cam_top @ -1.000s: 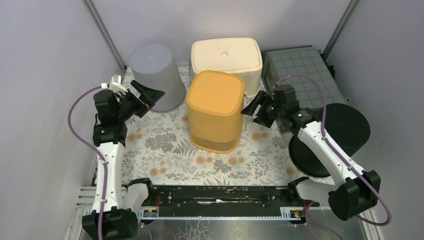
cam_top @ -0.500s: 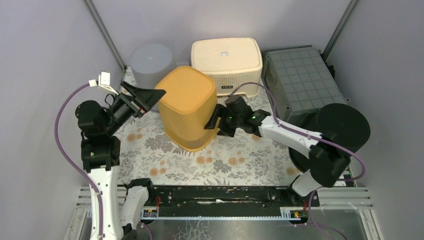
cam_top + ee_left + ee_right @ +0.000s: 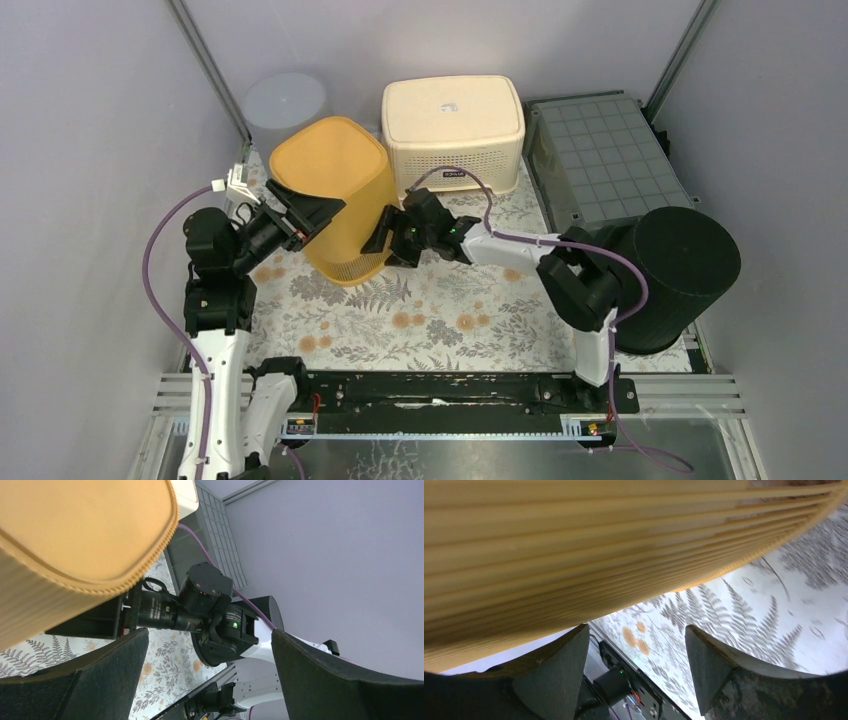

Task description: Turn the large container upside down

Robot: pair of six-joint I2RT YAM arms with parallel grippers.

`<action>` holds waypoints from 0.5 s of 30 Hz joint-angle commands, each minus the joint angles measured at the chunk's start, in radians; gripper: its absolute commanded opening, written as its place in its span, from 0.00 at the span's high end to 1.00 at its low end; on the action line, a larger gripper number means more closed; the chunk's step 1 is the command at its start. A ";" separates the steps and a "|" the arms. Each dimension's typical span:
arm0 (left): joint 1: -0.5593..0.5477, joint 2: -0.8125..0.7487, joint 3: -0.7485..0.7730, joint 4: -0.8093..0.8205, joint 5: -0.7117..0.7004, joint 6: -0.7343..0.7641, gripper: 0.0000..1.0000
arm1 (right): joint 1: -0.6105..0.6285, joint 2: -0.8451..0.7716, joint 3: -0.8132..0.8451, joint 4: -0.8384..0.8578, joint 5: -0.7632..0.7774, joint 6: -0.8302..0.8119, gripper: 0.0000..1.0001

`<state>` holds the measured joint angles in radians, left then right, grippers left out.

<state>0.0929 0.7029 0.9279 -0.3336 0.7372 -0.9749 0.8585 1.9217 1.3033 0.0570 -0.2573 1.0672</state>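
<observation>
The large container (image 3: 330, 195), orange and ribbed, stood upside down near the rear left corner of the surface (image 3: 450, 310). Its long axis rose from the rim, flat on the surface, straight up. It lay between both tools. The left tool (image 3: 312, 210), jaws wide apart, was beside the raised base. The right tool (image 3: 385, 243), jaws also apart and clamping nothing, was against the lower wall.

Soft, even light fills the overhead view, leaving only a faint shadow beneath the orange container (image 3: 330, 195). The right wrist view smears its ribbed wall into close-up blur, while the fern-print desk cover (image 3: 774, 605) looks sharper. The left jaws loom dark and soft-edged.
</observation>
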 commanded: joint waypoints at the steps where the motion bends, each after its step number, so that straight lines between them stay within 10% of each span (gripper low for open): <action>1: -0.013 -0.001 -0.012 0.093 0.032 -0.008 0.00 | 0.001 0.071 0.154 0.066 -0.038 -0.017 0.23; 15: -0.027 0.077 -0.023 0.132 0.055 0.017 0.00 | -0.060 0.225 0.343 0.007 -0.113 -0.085 0.20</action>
<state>0.0719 0.7605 0.8967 -0.2687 0.7597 -0.9745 0.8459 2.1456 1.5967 0.0578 -0.3271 1.0199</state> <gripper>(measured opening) 0.997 0.789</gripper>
